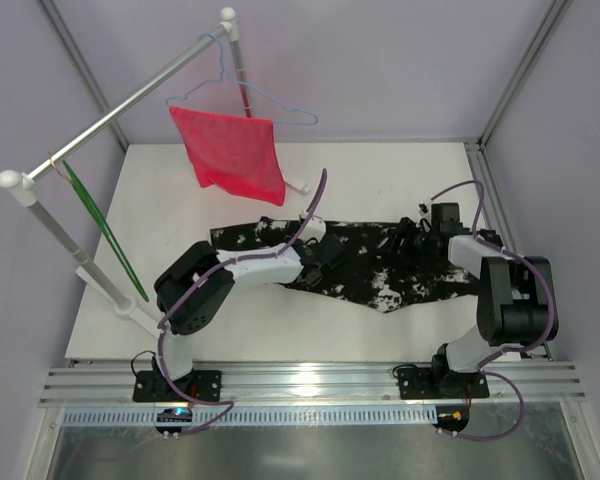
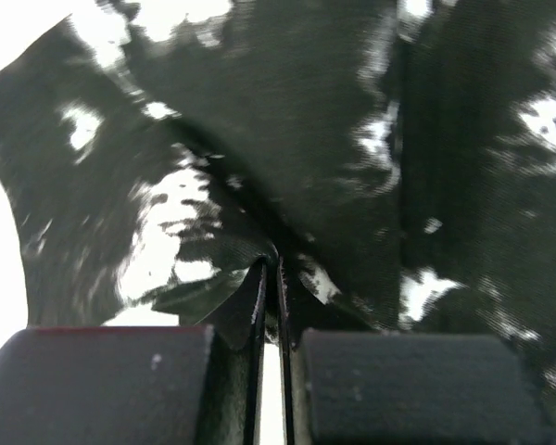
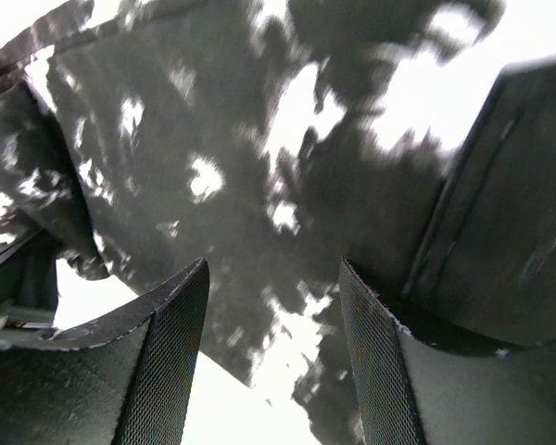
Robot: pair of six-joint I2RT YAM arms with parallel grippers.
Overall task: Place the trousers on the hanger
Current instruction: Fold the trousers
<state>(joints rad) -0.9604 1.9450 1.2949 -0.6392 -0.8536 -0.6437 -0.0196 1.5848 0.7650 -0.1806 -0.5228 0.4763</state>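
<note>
Right now the trousers [image 1: 365, 262] lie spread flat across the middle of the table [image 1: 380, 180], well apart from the hanger [image 1: 105, 232], which hangs off the rail [image 1: 130, 100] out on the left. The trousers are not on that hanger yet, only a red cloth, so I judge this to be the pick-up step, right at the start of the job.

The left gripper [image 2: 270, 269] sits near the left end of the cloth, jaws pressed tight together with a small fold of the trousers pinched between the tips. You can see the fabric puckering up into the pinch. The right gripper [image 3: 273, 269] is over the right end, jaws standing well apart, with patterned cloth showing beneath the gap and nothing clamped. Whether its tips touch the fabric I cannot tell.

Next move, as I read it: the right needs to close on its end so that both arms share the load. Then they lift together and carry the lot leftward to the hanger. The pinch on the left looks shallow, so a slow lift seems wise.
</note>
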